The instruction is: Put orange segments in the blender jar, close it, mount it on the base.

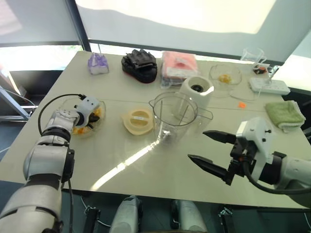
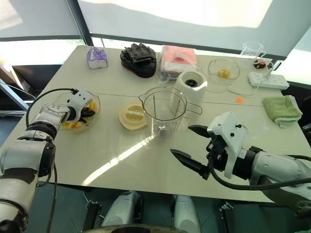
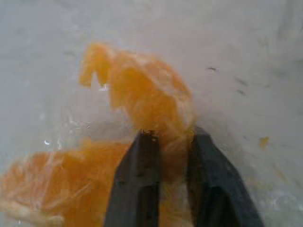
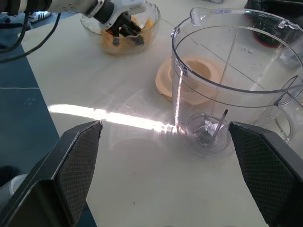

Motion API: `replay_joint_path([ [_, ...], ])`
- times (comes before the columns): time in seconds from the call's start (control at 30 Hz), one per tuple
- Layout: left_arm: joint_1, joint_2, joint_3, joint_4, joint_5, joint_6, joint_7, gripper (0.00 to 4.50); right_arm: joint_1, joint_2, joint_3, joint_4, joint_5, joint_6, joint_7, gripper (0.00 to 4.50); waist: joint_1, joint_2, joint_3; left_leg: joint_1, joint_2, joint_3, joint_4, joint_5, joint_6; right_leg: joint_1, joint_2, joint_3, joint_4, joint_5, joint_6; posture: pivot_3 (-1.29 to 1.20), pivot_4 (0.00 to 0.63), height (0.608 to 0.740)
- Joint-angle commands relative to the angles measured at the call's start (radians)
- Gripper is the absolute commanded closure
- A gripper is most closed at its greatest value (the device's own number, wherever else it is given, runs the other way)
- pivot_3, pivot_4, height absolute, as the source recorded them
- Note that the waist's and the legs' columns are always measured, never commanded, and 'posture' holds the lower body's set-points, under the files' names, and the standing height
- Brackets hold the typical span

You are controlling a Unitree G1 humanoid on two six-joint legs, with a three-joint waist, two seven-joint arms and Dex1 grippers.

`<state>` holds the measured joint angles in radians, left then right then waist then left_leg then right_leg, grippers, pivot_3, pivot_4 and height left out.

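Orange segments [image 3: 142, 90] lie in a clear glass bowl [image 1: 98, 127] at the table's left. My left gripper [image 3: 170, 137] reaches down into that bowl and is shut on one orange segment, its black fingers [image 3: 142, 179] pinching the pulp. The clear blender jar [image 1: 175, 116] stands upright and uncovered mid-table, blades at its bottom [image 4: 206, 132]. Just behind it sits the white base [image 1: 197, 92] with its dark socket on top. My right gripper [image 1: 197, 144] hovers open over the table's front right, pointing toward the jar, with nothing between its fingers.
A flat cream lid [image 1: 138, 121] lies left of the jar. Along the far edge are a purple item [image 1: 98, 63], black gloves [image 1: 140, 64], a pink packet [image 1: 179, 65], a second glass bowl [image 1: 225, 76], a measuring cup [image 1: 252, 56], a power strip [image 1: 269, 86] and a green cloth [image 1: 284, 114].
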<state>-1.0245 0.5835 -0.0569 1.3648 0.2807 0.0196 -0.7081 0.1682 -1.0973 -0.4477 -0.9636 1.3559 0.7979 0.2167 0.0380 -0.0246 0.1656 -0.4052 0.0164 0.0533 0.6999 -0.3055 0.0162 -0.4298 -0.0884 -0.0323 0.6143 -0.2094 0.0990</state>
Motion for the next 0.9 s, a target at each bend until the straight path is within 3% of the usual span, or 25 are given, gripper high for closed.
replay_joint_path([
  [0.03,0.013,-0.004,0.010,0.002,-0.005,-0.005,-0.009,4.46,0.004,-0.016,-0.037,-0.020,0.023,-0.009,0.000,0.00,0.000,0.000,0.000,0.000,0.000,0.000,0.000,0.000,0.000,0.000,0.000,0.000,0.000,0.000,0.000,0.00,0.150,0.740],
  [0.27,-0.019,0.081,0.039,-0.013,-0.034,-0.028,-0.130,4.46,-0.029,-0.001,0.024,0.003,-0.020,-0.020,0.017,0.00,-0.002,0.000,0.000,-0.001,0.000,0.000,0.000,0.000,0.000,0.000,0.000,0.000,-0.001,0.000,0.000,0.00,0.150,0.740],
  [0.7,-0.109,0.311,0.063,-0.116,-0.148,-0.012,-0.746,4.46,-0.076,0.054,0.121,0.049,-0.133,-0.026,0.090,0.00,0.001,-0.001,0.001,-0.002,0.000,0.000,0.000,0.000,0.000,-0.002,0.000,0.000,-0.001,-0.002,-0.004,0.00,0.150,0.740],
  [0.9,-0.215,0.305,0.071,-0.221,-0.220,0.046,-0.884,4.46,-0.010,0.054,0.056,0.086,-0.192,-0.012,0.166,0.00,0.005,-0.002,0.001,-0.003,0.000,0.000,0.000,0.000,0.000,-0.002,0.001,0.000,-0.001,-0.002,-0.004,0.00,0.150,0.740],
])
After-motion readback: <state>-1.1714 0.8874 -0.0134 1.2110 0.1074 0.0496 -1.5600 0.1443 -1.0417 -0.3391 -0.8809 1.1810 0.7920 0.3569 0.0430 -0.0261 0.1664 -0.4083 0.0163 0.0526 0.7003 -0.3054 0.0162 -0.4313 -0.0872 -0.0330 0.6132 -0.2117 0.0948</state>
